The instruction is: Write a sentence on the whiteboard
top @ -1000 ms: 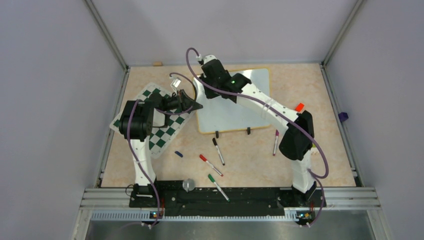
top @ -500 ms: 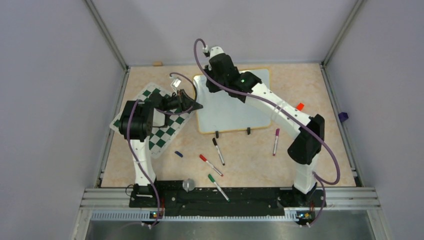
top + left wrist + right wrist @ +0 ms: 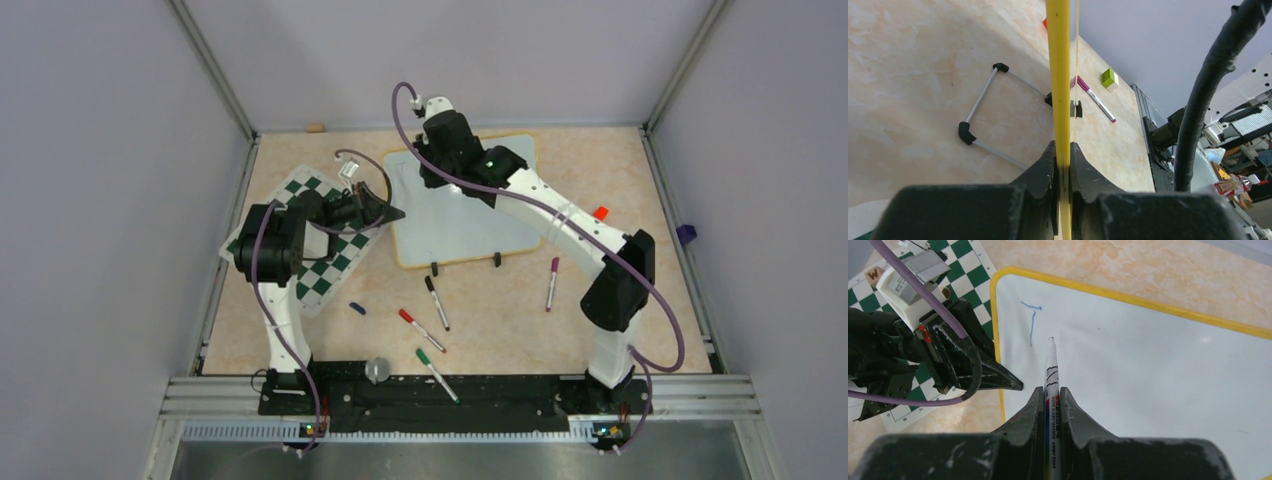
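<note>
Your whiteboard stands tilted on the counter at upper centre of the top view. Its long axis runs left to right, and its 2 clips sit on the lower edge. Your left claw is pinched narrow on the yellow rim at the board's left side. Your right claw grips a marker that points up the wrist frame. Its tip is just right of the sentence, which is only 1 blue "T". Whether the tip touches the board, you cannot tell.

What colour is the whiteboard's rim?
Yellow rim around the whiteboard, clearest in the right wrist view.
</note>
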